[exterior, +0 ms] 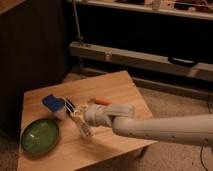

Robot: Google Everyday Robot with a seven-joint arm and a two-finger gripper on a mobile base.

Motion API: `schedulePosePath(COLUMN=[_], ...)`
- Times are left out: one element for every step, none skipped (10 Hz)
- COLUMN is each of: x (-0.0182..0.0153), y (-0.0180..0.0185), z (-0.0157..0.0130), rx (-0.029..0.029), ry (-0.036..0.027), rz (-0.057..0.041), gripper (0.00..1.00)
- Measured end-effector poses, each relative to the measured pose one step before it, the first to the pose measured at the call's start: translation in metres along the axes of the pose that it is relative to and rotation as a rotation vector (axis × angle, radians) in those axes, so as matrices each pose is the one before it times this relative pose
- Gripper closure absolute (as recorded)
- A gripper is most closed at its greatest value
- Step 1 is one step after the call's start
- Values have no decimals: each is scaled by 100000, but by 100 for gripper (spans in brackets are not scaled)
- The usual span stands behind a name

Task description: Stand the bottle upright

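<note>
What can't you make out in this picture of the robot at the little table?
- Gripper, camera view: above the table beside the white cup; the wrist and blur hide its grip.
- Bottle: blurred, label unreadable, tilt unclear.
- Orange thing: too small to identify.
- Arm: cut off by the right edge.

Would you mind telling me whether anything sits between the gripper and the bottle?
Nothing visible does: the gripper already holds the bottle, which is tilted above the table, right of the bowl.
</note>
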Motion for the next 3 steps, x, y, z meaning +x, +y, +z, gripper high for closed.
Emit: schedulePosePath(x=[64,35,67], y=[-7,34,17], z=[-73,-64,-80], rx=[34,-6,45], ry=[80,80,115], rz=[-4,-87,-73], gripper=[83,83,83])
